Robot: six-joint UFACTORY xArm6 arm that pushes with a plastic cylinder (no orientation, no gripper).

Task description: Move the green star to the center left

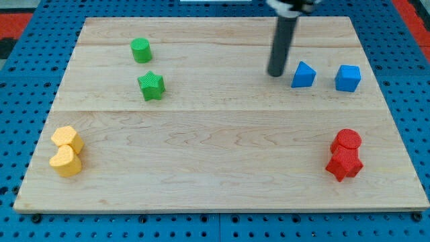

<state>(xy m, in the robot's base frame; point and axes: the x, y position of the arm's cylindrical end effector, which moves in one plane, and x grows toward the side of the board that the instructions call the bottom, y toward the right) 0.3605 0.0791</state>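
The green star [151, 86] lies on the wooden board [215, 161] in the upper left part of the view. A green cylinder [140, 50] stands just above it, apart from it. My tip [275, 72] rests on the board in the upper right part, far to the right of the green star. It is just left of a blue triangular block [303, 74], with a small gap between them.
A blue cube [347, 78] sits right of the blue triangular block. Two yellow blocks [66, 151] touch each other at the lower left. Two red blocks [345, 155] touch each other at the lower right. Blue pegboard surrounds the board.
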